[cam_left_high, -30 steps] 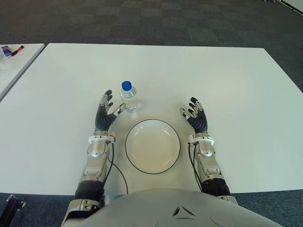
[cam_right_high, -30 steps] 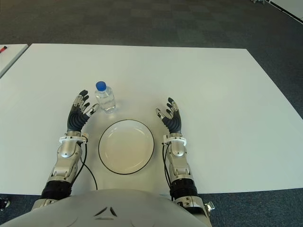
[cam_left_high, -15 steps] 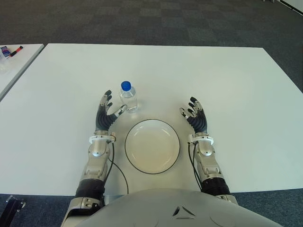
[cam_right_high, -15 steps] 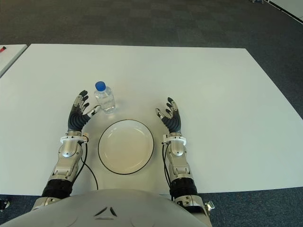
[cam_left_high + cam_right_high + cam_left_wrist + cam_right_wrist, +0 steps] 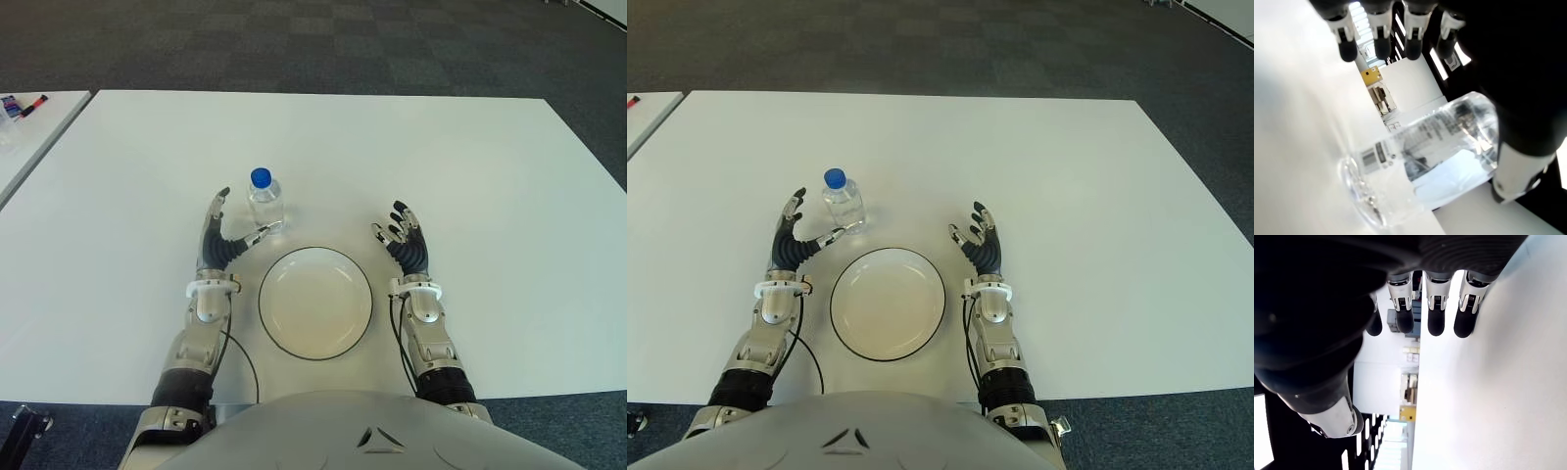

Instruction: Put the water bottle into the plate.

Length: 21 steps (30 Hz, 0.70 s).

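A small clear water bottle [image 5: 265, 203] with a blue cap stands upright on the white table [image 5: 490, 166], just beyond the upper left rim of the plate. The plate [image 5: 315, 303] is white with a dark rim and holds nothing. My left hand [image 5: 227, 235] is open beside the bottle on its left, palm turned toward it, thumb reaching under the bottle's near side and fingers pointing away. In the left wrist view the bottle [image 5: 1435, 156] lies between thumb and fingers [image 5: 1380, 29], with a gap to the fingers. My right hand [image 5: 404, 239] shows open to the right of the plate.
A second white table [image 5: 29, 132] stands at the far left with a red and black marker [image 5: 34, 102] on it. Dark carpet lies beyond the table's far edge.
My left hand has turned its palm toward the bottle and its thumb has reached closer to the bottle's base. Bottle, plate and right hand have not moved.
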Each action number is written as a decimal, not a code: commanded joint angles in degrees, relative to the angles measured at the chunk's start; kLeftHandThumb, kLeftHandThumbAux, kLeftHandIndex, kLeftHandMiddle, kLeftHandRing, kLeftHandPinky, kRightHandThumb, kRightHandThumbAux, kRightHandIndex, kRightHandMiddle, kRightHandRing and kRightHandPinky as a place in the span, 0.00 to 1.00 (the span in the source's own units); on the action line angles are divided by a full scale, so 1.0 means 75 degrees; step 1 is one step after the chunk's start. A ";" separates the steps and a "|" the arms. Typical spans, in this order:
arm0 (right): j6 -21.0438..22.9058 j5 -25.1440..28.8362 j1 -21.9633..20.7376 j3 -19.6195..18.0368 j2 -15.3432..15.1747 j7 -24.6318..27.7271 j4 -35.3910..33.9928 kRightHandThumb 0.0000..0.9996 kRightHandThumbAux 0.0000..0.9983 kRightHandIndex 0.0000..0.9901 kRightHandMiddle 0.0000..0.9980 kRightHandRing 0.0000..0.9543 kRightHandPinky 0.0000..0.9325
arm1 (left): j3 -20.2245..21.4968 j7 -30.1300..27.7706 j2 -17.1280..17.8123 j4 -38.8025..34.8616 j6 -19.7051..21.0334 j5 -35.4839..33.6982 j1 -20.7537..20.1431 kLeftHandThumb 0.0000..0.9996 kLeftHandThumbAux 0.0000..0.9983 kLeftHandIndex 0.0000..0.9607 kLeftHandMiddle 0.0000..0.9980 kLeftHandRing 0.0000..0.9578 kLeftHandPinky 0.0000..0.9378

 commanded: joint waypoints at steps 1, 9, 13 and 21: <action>0.0131 -0.0009 -0.0023 0.0018 0.0015 0.0015 0.0099 0.34 0.75 0.11 0.10 0.10 0.14 | -0.0132 -0.0150 0.0047 -0.0330 0.0518 0.0128 -0.0050 0.00 0.75 0.00 0.16 0.17 0.20; 0.0093 -0.0035 -0.0038 0.0034 0.0048 -0.0041 0.0143 0.34 0.74 0.11 0.10 0.10 0.13 | -0.0164 -0.0408 0.0090 -0.0423 0.0752 -0.0066 -0.0285 0.03 0.73 0.02 0.39 0.43 0.43; 0.0152 -0.0009 -0.0026 0.0039 0.0058 -0.0015 0.0119 0.34 0.74 0.11 0.10 0.10 0.14 | -0.0236 -0.0176 0.0265 -0.0172 0.0719 0.0308 -0.0624 0.03 0.72 0.03 0.51 0.56 0.55; 0.0165 0.0009 -0.0007 0.0048 0.0082 -0.0004 0.0092 0.34 0.75 0.11 0.10 0.10 0.14 | -0.0320 -0.0076 0.0362 0.0257 0.0542 0.0297 -0.0917 0.03 0.67 0.02 0.64 0.70 0.71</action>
